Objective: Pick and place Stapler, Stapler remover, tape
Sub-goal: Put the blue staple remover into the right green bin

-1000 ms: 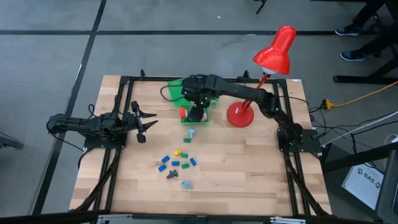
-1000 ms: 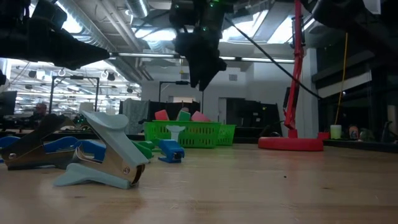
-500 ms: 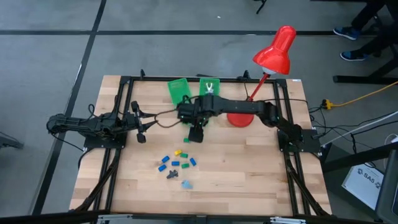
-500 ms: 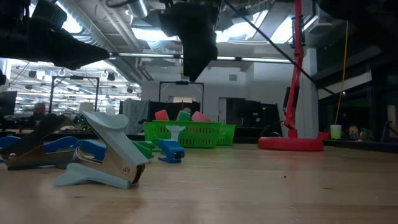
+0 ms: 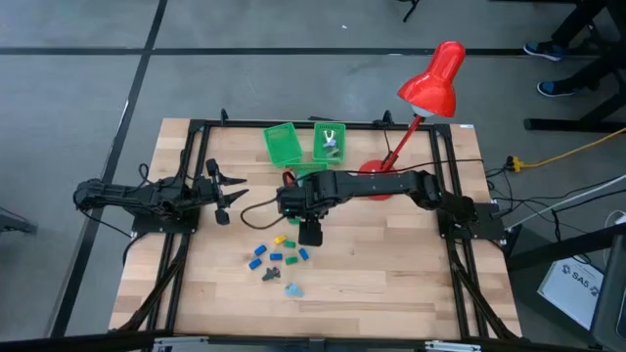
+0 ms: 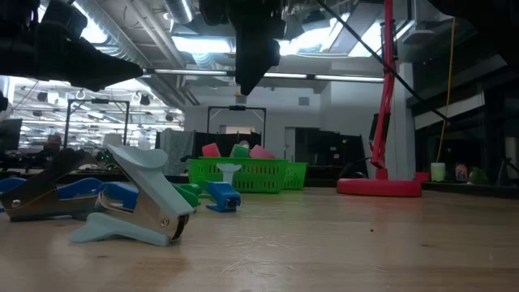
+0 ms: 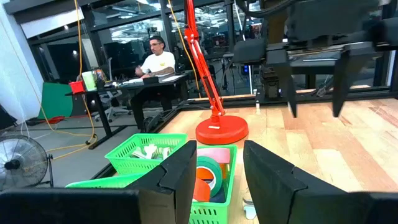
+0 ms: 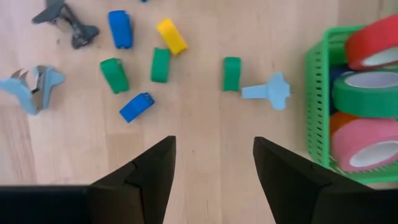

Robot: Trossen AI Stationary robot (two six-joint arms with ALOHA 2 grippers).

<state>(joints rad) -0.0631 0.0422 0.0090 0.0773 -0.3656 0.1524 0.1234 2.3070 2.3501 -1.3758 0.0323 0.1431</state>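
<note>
The right gripper (image 5: 311,233) hangs over the middle of the table (image 5: 391,284) with its fingers (image 8: 152,171) spread apart and nothing between them. Right under it lies the loose scatter: a yellow stapler (image 8: 171,35), 3 green staplers (image 8: 160,65) and 4 blue ones (image 8: 136,107). A pale blue remover (image 8: 266,91) lies just beside the nearest green basket (image 8: 316,106), another pale remover (image 8: 32,86) sits at the far side of the scatter, and a dark remover (image 8: 67,23) lies near it. From table height the big pale remover (image 6: 136,204) is tilted up on its claws, next to a blue stapler (image 6: 223,196).

That nearest basket holds the tape (image 8: 367,93): a red, a green and a pink roll are packed in touching each other, with what looks like an orange one half hidden under them. 2 more baskets stand at the back edge, a deeper green one (image 5: 284,145) and a lighter one (image 5: 330,143) with small pale pieces inside, though I can't make out what they are from above. A red lamp (image 5: 431,83) rises from its base just behind the right arm.

The left gripper (image 5: 227,193) waits at the left edge, fingers (image 7: 180,174) parted and empty. Beyond the table a person (image 7: 155,68) sits at a desk.
</note>
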